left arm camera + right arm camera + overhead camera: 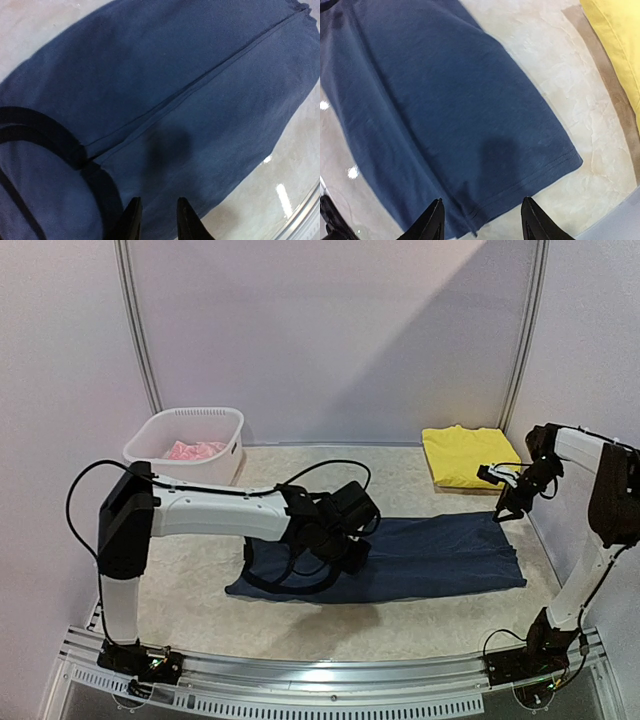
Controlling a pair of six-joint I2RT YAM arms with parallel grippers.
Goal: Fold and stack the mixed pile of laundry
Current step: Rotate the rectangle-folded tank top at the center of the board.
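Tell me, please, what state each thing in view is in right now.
navy garment: spread flat on the table, not gripped.
yellow garment: folded, far right of table.
basket: upright.
pink garment: bunched in the basket.
left gripper: narrowly open, empty, over the navy garment.
right gripper: half open, empty, over its hem.

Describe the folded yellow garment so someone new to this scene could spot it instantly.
On the table, look to the far right corner. The yellow garment lies there folded flat, apart from the navy garment spread mid-table; it alone is bright yellow.
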